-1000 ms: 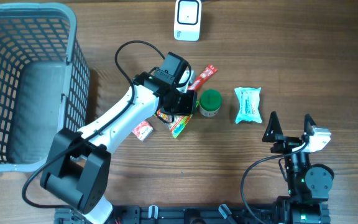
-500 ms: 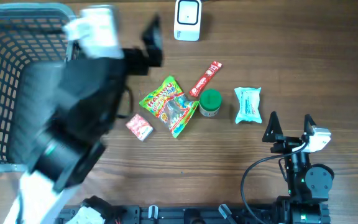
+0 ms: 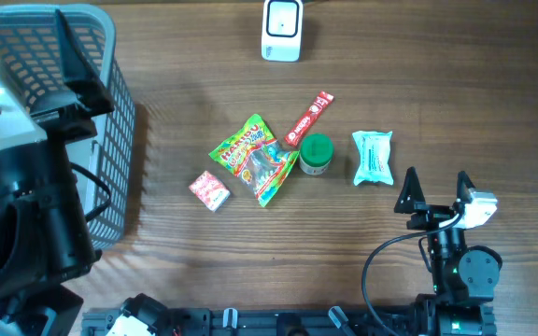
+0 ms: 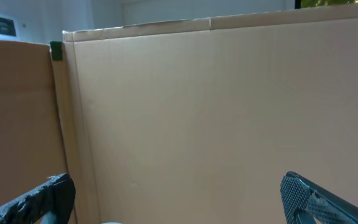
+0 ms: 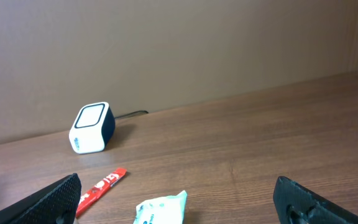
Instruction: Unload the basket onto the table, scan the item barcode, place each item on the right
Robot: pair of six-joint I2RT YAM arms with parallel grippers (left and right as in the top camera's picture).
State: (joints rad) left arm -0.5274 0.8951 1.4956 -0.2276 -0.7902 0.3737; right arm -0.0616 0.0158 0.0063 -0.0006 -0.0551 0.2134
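Five small items lie loose near the middle of the table (image 3: pixel 456 84), none of them held. A green candy bag (image 3: pixel 255 159) sits in the centre of the group. A red stick pack (image 3: pixel 309 119) slants away from the bag's upper right, towards the back of the table. A green-lidded jar (image 3: pixel 316 154) stands just beside the bag's right edge, close to the lower end of the stick. A pale green packet (image 3: pixel 373 156) lies to the right of the jar, apart from it. A small red box (image 3: pixel 210 190) lies on the bag's lower left, on its own.

At the far edge of the table stands the white scanner (image 3: pixel 281 30), well apart from the items.

Down near the front edge, the right gripper (image 3: pixel 435 187) rests with its fingers spread wide and nothing between them.

Off to the left stands a grey basket (image 3: pixel 120 140). The left arm looms high over it, and the left gripper (image 4: pixel 179 202) has its fingers wide apart and holds nothing, its camera facing a plain brown board wall (image 4: pixel 229 112).
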